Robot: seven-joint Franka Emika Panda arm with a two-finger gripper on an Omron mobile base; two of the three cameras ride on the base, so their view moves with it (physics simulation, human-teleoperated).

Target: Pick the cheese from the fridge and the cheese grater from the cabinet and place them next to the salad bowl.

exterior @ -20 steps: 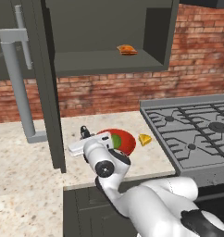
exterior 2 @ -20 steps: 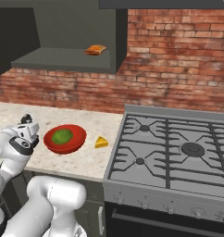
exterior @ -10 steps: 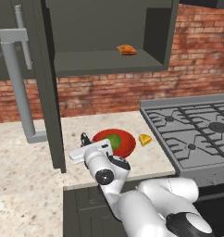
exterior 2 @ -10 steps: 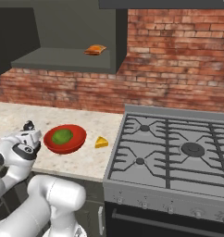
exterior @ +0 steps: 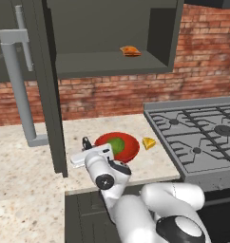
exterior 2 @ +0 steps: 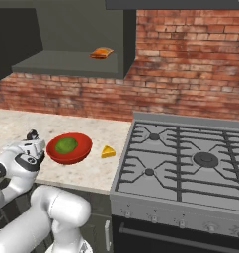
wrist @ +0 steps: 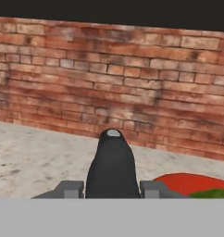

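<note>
A: Where is the gripper [wrist: 112, 185]?

B: Low over the counter [exterior: 26, 199], just left of the salad bowl [exterior: 118, 146]. In the hand view its two finger tips press against a dark rounded shape with a pale cap, which looks like the grater [wrist: 112, 166] seen from its handle end (the metal body itself I cannot make out). So the hand is closed on it.

A: And from the base cameras?

B: A small black piece pokes out beyond the white hand, beside the bowl's left edge.

A: The cheese [exterior: 148, 143]?

B: Already on the counter, a little yellow wedge just right of the bowl, between it and the stove [exterior: 202, 137]. They sit near each other but apart.

A: The cabinet [exterior: 107, 35]?

B: Open above, its door [exterior: 49, 90] swung out with the long grey handle [exterior: 19, 90] showing. A flat orange crinkled thing [exterior: 130, 51] lies on its shelf. Brick wall [exterior 2: 190, 64] behind everything.
</note>
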